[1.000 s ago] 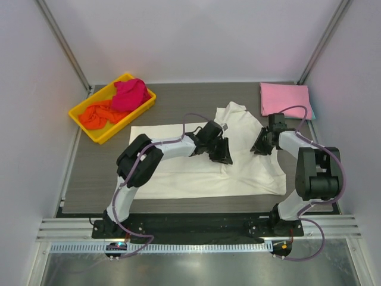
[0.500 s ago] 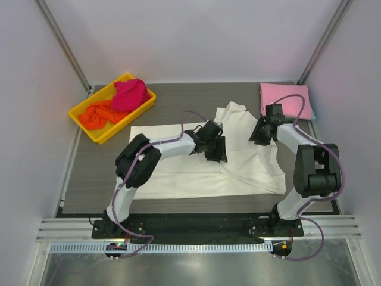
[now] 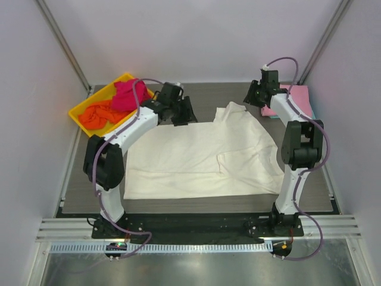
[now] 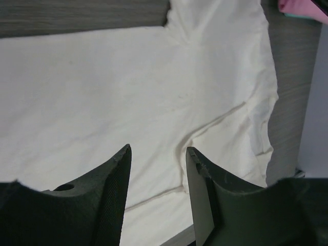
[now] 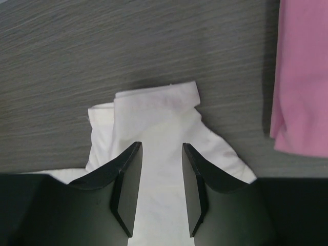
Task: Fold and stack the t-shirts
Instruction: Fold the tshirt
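Note:
A cream-white t-shirt (image 3: 202, 158) lies spread flat across the middle of the table, one sleeve (image 5: 154, 105) pointing to the back. My left gripper (image 3: 183, 113) hovers over its back left edge, open and empty; the left wrist view shows the shirt (image 4: 128, 87) below the left gripper (image 4: 158, 154). Near the back right my right gripper (image 3: 253, 95) is raised, open and holding nothing, and the right wrist view puts that gripper (image 5: 161, 146) over the sleeve. A folded pink t-shirt (image 3: 294, 98) lies at the back right corner, partly behind the right arm.
A yellow tray (image 3: 89, 130) stands at the back left and holds an orange t-shirt (image 3: 98, 114) and a magenta one (image 3: 130, 95). A teal edge (image 3: 272, 114) shows under the pink shirt (image 5: 302, 77). Metal frame posts rise at both back corners.
Both grippers have left the middle of the white shirt and gone to the back, the left toward the tray, the right toward the pink shirt. Their jaws have widened.

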Tool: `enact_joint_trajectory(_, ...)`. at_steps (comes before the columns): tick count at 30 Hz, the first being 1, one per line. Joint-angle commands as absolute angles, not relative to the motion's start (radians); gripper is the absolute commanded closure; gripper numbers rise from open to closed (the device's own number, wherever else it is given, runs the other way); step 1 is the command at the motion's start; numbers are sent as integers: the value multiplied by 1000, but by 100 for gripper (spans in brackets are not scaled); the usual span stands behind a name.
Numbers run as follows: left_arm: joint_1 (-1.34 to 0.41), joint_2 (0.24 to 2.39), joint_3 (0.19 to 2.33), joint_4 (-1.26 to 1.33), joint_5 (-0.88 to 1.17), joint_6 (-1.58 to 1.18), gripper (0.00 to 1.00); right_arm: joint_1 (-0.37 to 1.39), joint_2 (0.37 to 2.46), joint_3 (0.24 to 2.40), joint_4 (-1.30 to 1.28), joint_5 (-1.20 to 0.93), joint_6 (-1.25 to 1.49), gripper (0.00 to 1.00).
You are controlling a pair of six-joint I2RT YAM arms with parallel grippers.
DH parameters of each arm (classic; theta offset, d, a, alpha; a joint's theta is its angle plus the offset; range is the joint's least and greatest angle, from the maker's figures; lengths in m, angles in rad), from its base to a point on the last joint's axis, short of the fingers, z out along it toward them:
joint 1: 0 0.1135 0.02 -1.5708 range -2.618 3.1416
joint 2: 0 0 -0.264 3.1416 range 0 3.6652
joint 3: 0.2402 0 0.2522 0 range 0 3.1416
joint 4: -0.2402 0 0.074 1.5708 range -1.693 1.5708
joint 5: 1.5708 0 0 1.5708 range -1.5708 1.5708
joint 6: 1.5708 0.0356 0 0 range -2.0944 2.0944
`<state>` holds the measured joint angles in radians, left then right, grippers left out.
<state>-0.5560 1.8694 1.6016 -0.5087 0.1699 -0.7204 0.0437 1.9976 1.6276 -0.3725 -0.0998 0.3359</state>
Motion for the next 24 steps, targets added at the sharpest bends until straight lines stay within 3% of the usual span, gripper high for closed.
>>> enact_joint_trajectory(1,-464,1849,1592,-629,143,-655,52,41,2080,1765,-371,-106,258,58)
enact_joint_trajectory(11,-361,1907,1654,-617,138,-632,50,17,2364,2054,-428,-206,163,58)
enact_joint_trajectory(24,-338,1944,1712,-613,89,-603,50,14,2490,2097,-472,-261,160,59)
